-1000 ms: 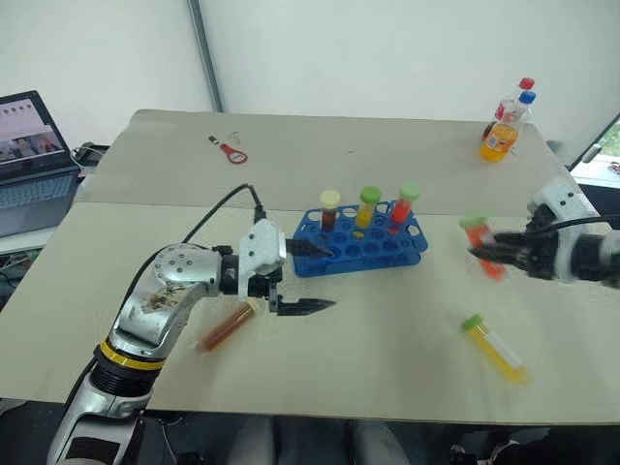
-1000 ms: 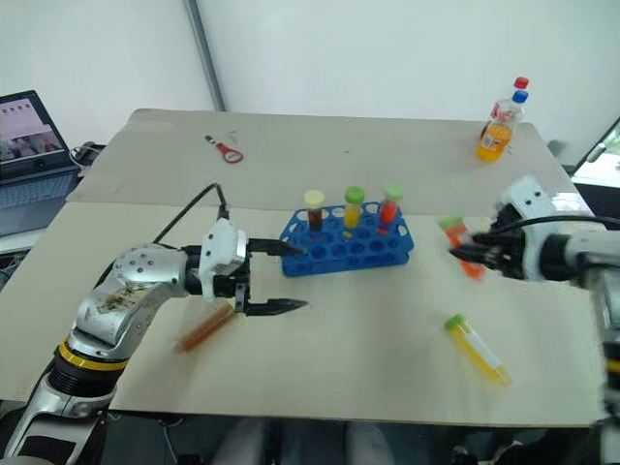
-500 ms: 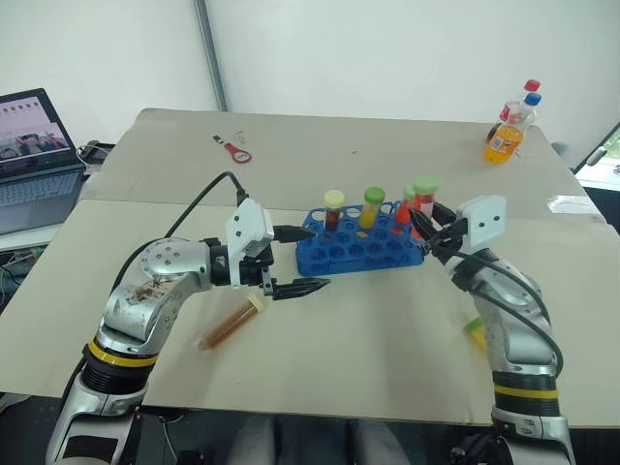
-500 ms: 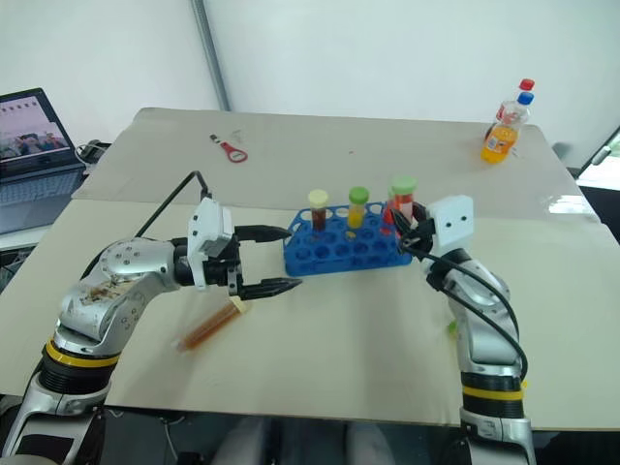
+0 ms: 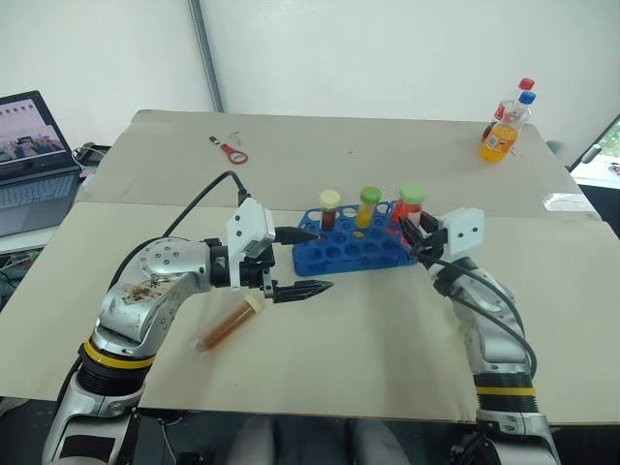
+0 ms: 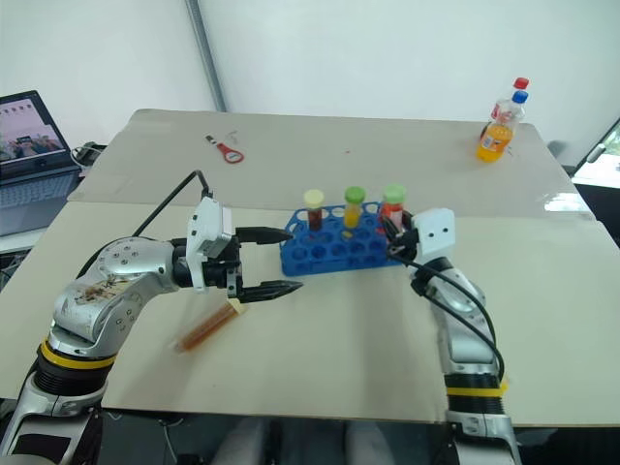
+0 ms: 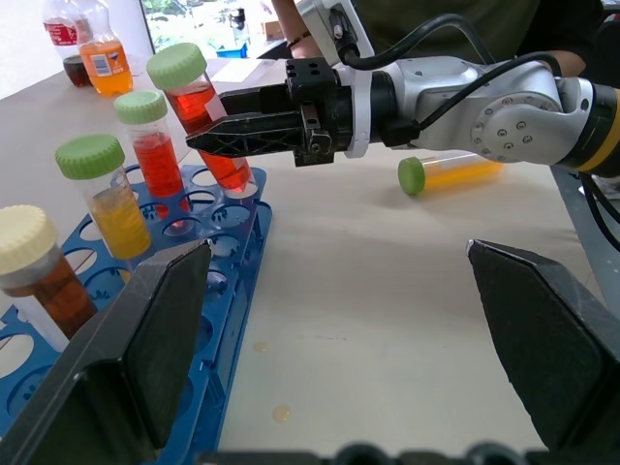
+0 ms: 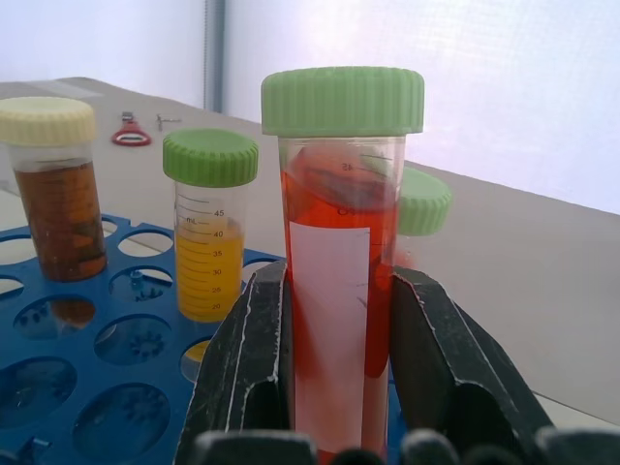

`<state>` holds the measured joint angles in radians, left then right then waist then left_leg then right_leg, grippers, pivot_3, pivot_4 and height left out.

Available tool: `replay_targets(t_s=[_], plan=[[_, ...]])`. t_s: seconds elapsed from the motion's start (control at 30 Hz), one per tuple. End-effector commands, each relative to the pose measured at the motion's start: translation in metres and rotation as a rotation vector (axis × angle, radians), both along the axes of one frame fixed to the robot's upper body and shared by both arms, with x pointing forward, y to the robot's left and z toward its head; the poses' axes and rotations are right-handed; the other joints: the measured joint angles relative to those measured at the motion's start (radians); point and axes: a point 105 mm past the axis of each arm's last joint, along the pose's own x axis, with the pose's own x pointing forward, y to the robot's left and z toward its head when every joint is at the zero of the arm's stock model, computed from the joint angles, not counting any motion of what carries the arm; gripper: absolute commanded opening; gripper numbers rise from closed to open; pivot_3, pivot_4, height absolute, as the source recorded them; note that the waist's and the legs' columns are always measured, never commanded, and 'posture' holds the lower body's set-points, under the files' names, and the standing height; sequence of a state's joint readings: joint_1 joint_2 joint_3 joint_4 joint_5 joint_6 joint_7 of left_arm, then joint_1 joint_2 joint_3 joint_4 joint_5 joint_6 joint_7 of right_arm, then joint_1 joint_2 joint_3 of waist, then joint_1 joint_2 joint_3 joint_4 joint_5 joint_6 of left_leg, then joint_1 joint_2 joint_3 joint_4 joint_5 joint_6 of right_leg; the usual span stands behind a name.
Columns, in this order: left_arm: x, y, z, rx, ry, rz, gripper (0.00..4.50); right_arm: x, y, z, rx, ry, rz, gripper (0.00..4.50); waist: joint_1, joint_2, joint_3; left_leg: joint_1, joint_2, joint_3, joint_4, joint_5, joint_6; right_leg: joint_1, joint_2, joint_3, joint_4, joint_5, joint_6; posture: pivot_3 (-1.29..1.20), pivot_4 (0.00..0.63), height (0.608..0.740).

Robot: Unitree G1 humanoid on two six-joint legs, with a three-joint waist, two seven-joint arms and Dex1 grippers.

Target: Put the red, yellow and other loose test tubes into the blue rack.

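The right hand (image 7: 228, 131) grips a red tube (image 8: 339, 291) upright over the right end of the blue rack (image 5: 354, 252). If it misses a hole, the tube could jam or tip neighbours. The left hand (image 5: 298, 262) waits open, beside the rack's left end.

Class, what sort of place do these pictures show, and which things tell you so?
Probably a lab or test bench: a blue rack holding capped tubes of coloured liquid, a laptop beside the table, plain white walls.
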<state>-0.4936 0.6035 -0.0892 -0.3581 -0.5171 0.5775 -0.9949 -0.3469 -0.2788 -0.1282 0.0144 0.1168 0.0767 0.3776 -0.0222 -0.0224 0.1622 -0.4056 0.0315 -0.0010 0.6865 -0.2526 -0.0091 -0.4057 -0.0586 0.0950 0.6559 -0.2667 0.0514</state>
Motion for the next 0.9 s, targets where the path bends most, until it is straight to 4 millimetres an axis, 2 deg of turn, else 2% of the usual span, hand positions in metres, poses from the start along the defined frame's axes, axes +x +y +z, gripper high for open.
replay_targets(t_s=[0.03,0.27,0.3,0.53,0.63,0.8,0.9], plan=[[-0.003,0.0,0.007,-0.016,-0.032,-0.01,4.5,0.0,0.004,0.005,0.018,-0.044,-0.019,0.98,-0.002,0.0,0.0,0.0,0.0,0.0,0.0,0.0,0.0,0.0,0.0,0.0,0.0,0.0,0.0,0.0,0.15,0.728],[-0.001,-0.002,0.007,-0.046,-0.018,0.007,4.5,-0.006,-0.004,-0.005,0.091,-0.036,-0.049,0.98,-0.005,0.0,0.0,0.001,0.0,0.0,0.0,0.0,0.0,0.0,0.0,0.0,0.0,0.0,0.0,0.0,0.15,0.728],[-0.001,-0.003,0.007,-0.055,-0.012,0.007,4.5,-0.007,-0.006,-0.006,0.109,-0.035,-0.054,2.01,-0.005,0.0,0.0,0.0,0.0,0.0,0.0,0.0,0.0,0.001,0.0,0.0,0.0,0.0,0.0,0.0,0.15,0.728],[-0.01,-0.004,0.006,-0.054,-0.007,-0.046,4.5,-0.014,-0.012,-0.007,0.101,0.004,-0.043,4.4,-0.014,0.0,0.0,0.0,0.0,0.0,0.0,0.0,0.0,0.0,0.0,0.0,0.0,0.0,0.0,0.0,0.15,0.728],[-0.01,-0.002,0.0,-0.011,-0.032,-0.048,4.5,-0.029,-0.02,0.001,0.047,0.052,0.003,4.46,-0.011,0.0,0.0,0.0,0.0,0.0,-0.001,0.0,0.0,0.0,0.0,0.0,0.0,0.0,0.0,0.0,0.15,0.728],[-0.011,0.001,-0.004,0.031,-0.06,-0.051,4.5,-0.065,-0.056,0.013,-0.13,0.196,0.02,4.46,0.004,0.0,0.0,-0.001,0.0,0.0,-0.001,0.0,0.0,0.001,-0.001,0.0,-0.003,0.0,0.0,0.0,0.15,0.728],[-0.017,0.002,-0.022,0.127,-0.103,-0.102,4.5,-0.09,-0.075,0.005,-0.31,0.392,-0.008,4.46,0.006,0.001,0.0,0.0,0.0,0.0,-0.001,0.0,0.0,0.002,0.0,0.0,-0.007,0.0,0.0,0.0,0.15,0.728]])
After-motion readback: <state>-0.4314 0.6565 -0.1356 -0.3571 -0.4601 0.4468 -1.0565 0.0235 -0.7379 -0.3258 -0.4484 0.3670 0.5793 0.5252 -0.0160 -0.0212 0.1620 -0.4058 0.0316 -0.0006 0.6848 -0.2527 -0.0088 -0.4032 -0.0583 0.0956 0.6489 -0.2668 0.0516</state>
